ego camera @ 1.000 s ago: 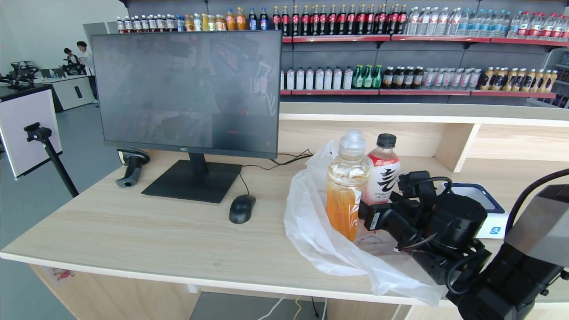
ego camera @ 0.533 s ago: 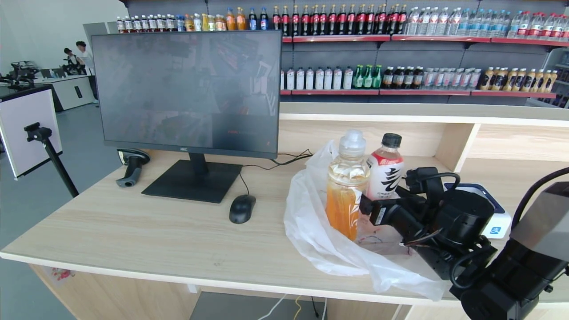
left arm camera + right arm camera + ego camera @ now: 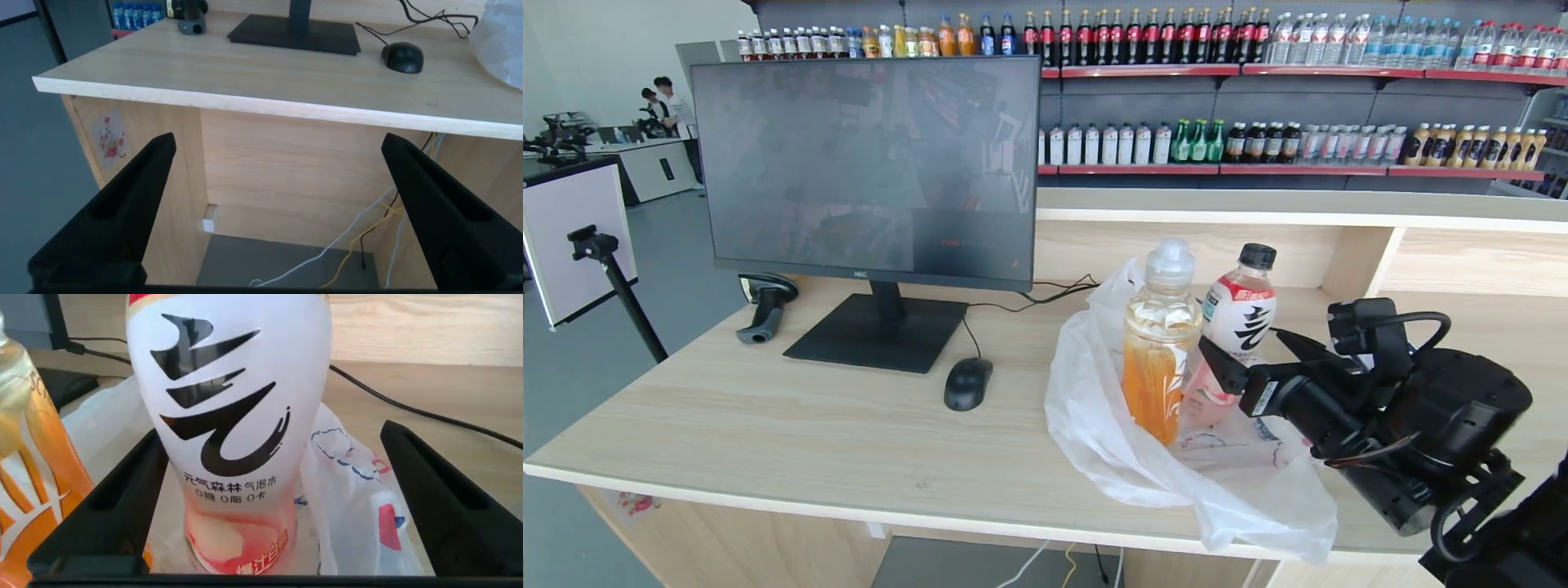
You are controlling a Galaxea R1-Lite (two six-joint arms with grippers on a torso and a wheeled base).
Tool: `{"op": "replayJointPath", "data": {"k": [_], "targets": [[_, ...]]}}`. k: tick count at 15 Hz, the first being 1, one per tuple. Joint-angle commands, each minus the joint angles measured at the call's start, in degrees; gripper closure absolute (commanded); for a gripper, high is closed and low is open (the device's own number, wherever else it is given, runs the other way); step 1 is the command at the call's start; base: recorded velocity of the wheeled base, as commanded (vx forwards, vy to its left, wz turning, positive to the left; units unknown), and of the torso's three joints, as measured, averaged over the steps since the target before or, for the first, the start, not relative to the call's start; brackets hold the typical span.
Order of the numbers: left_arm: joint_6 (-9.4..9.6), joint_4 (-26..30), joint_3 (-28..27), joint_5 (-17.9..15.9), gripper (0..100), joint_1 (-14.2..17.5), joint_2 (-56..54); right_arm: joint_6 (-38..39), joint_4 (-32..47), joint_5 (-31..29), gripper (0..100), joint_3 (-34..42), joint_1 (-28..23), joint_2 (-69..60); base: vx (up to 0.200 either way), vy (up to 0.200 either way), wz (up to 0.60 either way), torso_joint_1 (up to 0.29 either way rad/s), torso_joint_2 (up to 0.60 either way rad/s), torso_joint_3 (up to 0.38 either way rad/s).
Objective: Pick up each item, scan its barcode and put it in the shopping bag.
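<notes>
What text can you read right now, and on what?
White bottle: large stylised brush character, small print beneath: 元气森林 气泡水, 0糖 0脂 0卡.
Monitor: bezel logo, too small.
Orange bottle: label blurred.
Shelf bottles: labels too small.

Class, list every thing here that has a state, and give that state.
bag: open, on counter.
monitor: dark.
orange bottle: capped, upright, in bag.
white bottle: capped, tilted, on bag.
right gripper: jaws open, either side of white bottle, left finger touching it.
left gripper: jaws open, empty.
</notes>
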Motion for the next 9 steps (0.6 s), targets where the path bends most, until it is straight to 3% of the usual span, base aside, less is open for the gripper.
{"op": "replayJointPath", "data": {"k": [1, 5, 9], "targets": [[-0.01, -0.01, 0.00, 0.02, 0, 0.02, -0.02, 0.11, -0.06, 0.03, 0, 5.77, 0.02, -7.15, 0.000, 0.000, 0.00, 0.000, 0.00, 0.000], [-1.15, -0.01, 0.00, 0.02, 0, 0.02, -0.02, 1.60, -0.06, -0.06, 0, 19.83, 3.71, -19.28, 0.000, 0.000, 0.00, 0.000, 0.00, 0.000], [-1.15, -0.01, 0.00, 0.02, 0, 0.02, -0.02, 2.04, -0.06, -0.50, 0, 19.92, 5.29, -30.88, 0.000, 0.000, 0.00, 0.000, 0.00, 0.000]]}}
